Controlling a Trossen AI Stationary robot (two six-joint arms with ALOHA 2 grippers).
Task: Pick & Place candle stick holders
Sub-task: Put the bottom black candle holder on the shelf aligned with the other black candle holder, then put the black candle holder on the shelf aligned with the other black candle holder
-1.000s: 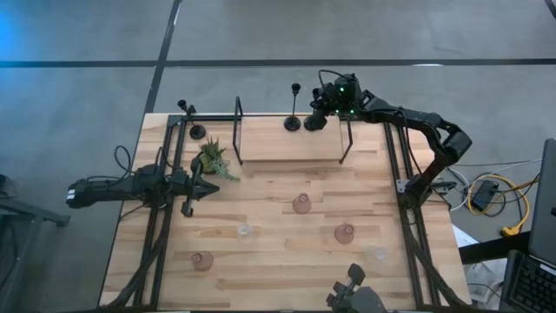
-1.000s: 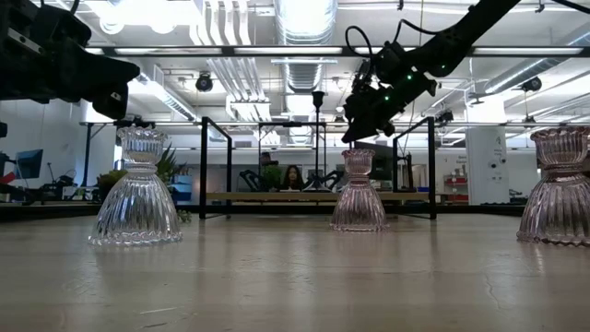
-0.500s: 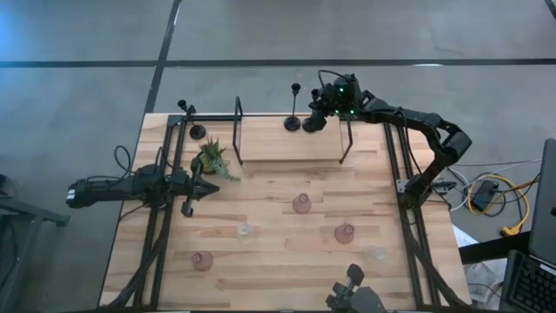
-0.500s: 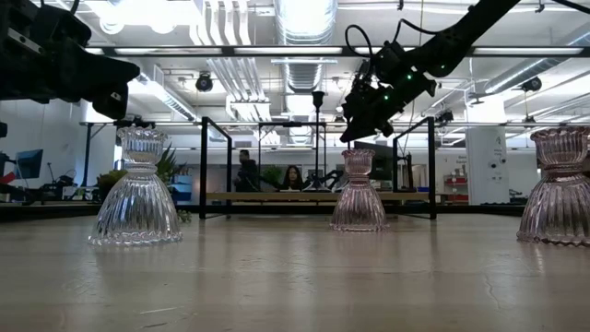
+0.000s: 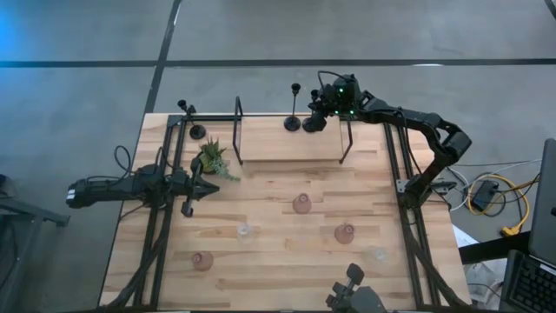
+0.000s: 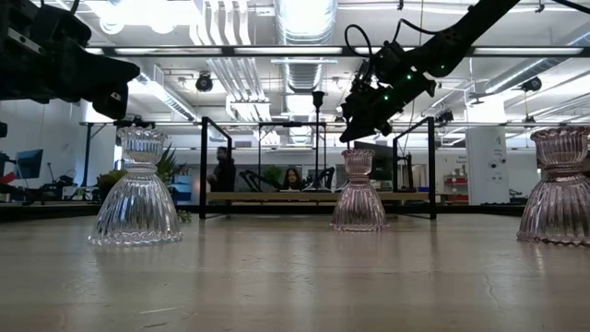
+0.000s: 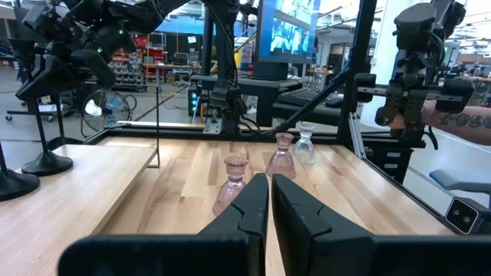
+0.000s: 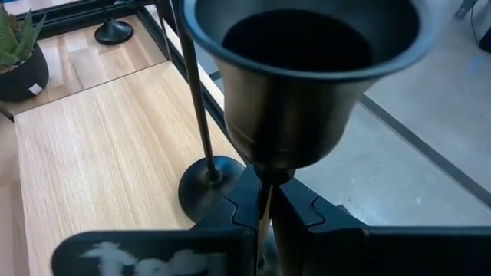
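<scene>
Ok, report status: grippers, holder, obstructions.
Right gripper shut on black holder at table's far edge. Left gripper shut, empty, waiting near plant. Second black holder stands close beside.

Both arms matte black, jointed tube links, black cables looped alongside. Right arm (image 5: 417, 122): green indicator light glowing at wrist. Left arm (image 5: 130, 187): slim dark fingers (image 7: 245, 211), notched inner edges.

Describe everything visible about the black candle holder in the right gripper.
The black candle holder looks like dark, smooth metal: a flared cup, hollow and empty, on a thin stem. The right gripper is shut on the stem just under the cup, at the table's far edge. It stands roughly upright; its base is hidden. A second black holder stands beside it.
</scene>
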